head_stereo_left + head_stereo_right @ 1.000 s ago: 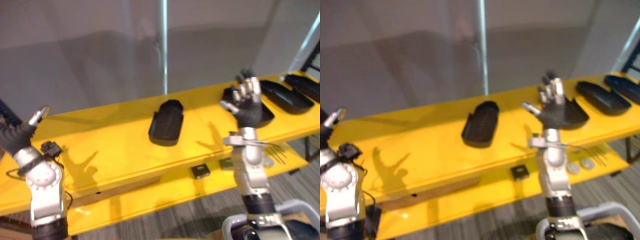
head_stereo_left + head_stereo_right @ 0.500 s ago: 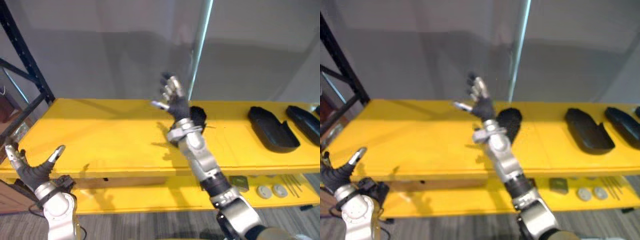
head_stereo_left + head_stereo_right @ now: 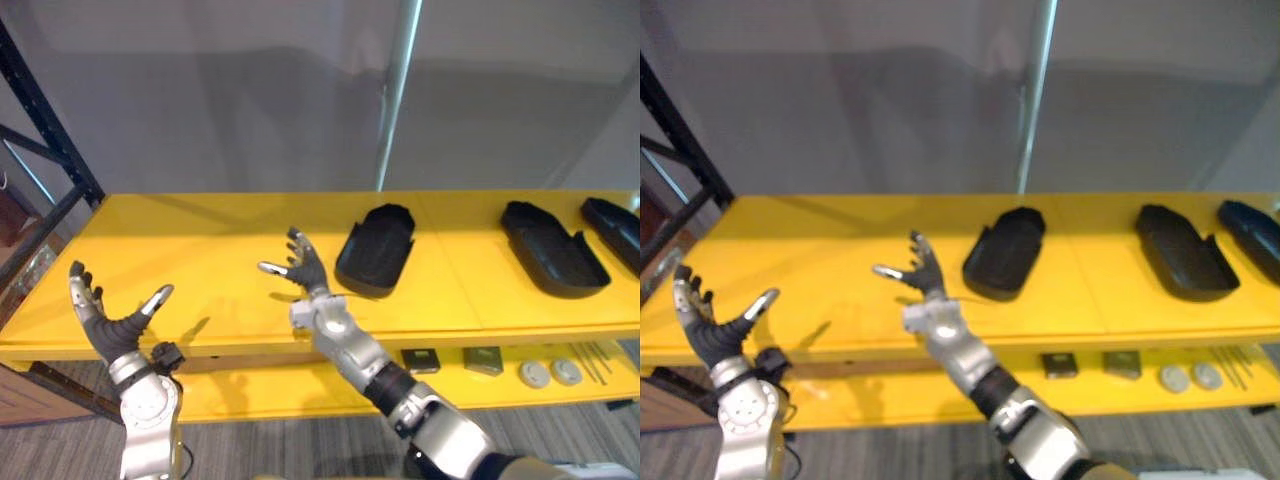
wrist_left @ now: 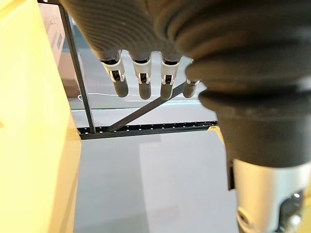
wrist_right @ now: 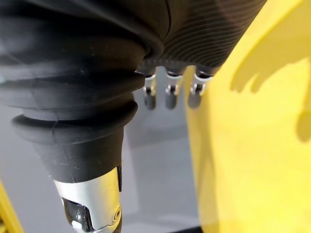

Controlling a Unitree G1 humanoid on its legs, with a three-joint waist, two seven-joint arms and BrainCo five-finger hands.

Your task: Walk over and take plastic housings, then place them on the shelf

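**A:** Nearest first. How do the hands stand against the centre housing [image 3: 375,250]?

**B:** Left hand [image 3: 110,322]: well to its left and nearer us, off the front edge of the yellow bench top [image 3: 200,250]. Fingers spread, thumb out, empty. Right hand [image 3: 300,268]: just left of the centre housing, over the top, not touching it. Fingers straight and fanned, nothing held.

**A:** Risks?

**B:** My reading only. The housing looks like a broad, smooth shell on a slick top. One spread hand coming in from the side may shove it backward instead of gripping it. The left hand is too far off to steady it. Lifted one-handed by a thin rim, it could tip and drop. The left hand might also clip the bench's front edge on its way up.

**A:** Count.

**B:** Below and right of the centre housing, on the lower shelf [image 3: 260,392]:
- two square blocks [image 3: 420,360]
- two discs [image 3: 535,374]
- some thin rods [image 3: 592,356], number unclear

On top there are three housings: the centre one, the second housing [image 3: 553,250] to its right, and the third housing [image 3: 618,225] farther right, partly in view. Behind the centre housing is one silver pole [image 3: 400,90]. Far to its left is one black rack [image 3: 45,140].
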